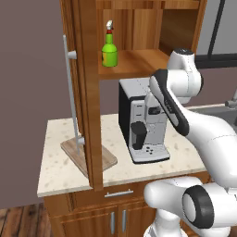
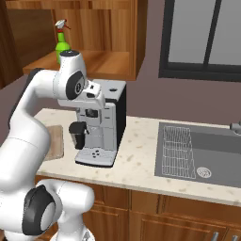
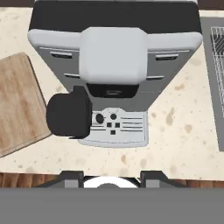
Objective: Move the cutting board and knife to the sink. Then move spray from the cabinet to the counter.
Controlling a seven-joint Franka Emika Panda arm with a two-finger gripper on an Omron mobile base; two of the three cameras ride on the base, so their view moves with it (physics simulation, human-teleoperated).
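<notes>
While the white arm reaches up over the silver-and-black coffee machine [image 1: 141, 121], its pincer [image 3: 111, 175] looks straight down on that machine; just the two dark finger tips peek up at the bottom of the hand view, standing apart with nothing between them, and whether they are fully spread I cannot tell. On the beige speckled stone tabletop [image 1: 55, 166], the flat light-brown wooden cutting board [image 1: 88, 156] lies to the left of the machine, near it but not touching, one corner close to the tabletop's front edge. In the left base view the open warm-brown door of the wooden wall cabinet [image 1: 88, 92], with its long silver bar handle [image 1: 71, 97], hangs over the board and hides its middle. In the hand view the board's rounded right edge [image 3: 19, 105] lies just beside the machine's dark round spout part. The small bright green spray bottle [image 1: 109, 50] with white trigger stands upright on the cabinet shelf, near the shelf's front edge and left side, above and behind the machine. Right of the machine a bare stretch of tabletop runs to the dark grey sink [image 2: 207, 153], whose wire rack [image 2: 179, 150] sits in the left basin. The knife cannot be made out.
</notes>
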